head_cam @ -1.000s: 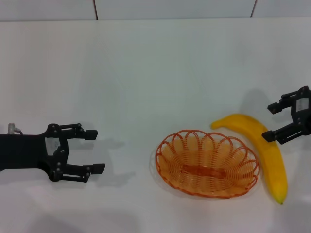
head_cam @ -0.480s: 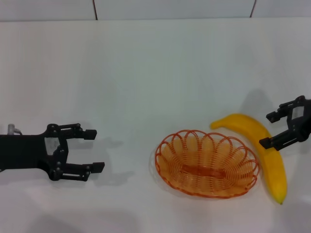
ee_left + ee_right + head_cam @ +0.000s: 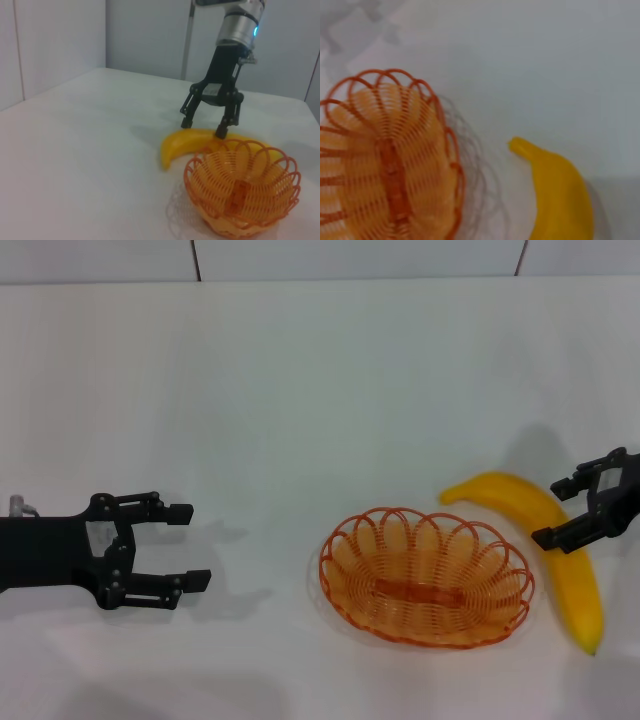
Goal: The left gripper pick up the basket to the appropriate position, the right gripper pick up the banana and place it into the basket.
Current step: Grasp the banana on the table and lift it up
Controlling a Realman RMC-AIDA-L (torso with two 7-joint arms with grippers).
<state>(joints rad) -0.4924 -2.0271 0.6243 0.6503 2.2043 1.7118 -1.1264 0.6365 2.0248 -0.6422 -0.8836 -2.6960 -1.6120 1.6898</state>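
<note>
Straddling the banana (image 3: 560, 550) near its middle, the right gripper (image 3: 578, 510) stands wide; the fruit looks smooth, stiff and slippery, so mid-body suits best. The light wire basket (image 3: 426, 576) sits just beside it, well apart from the wide left gripper (image 3: 185, 545).

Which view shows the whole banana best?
The head view: the banana lies full length beside the basket. In the left wrist view the basket hides part; the right wrist view cuts it off.

On the white table (image 3: 320, 390) there are one oval orange wire basket (image 3: 426, 576), one curved bright-yellow banana (image 3: 545, 540) — and two black two-fingered grippers: left gripper (image 3: 184, 545), right gripper (image 3: 558, 511).
</note>
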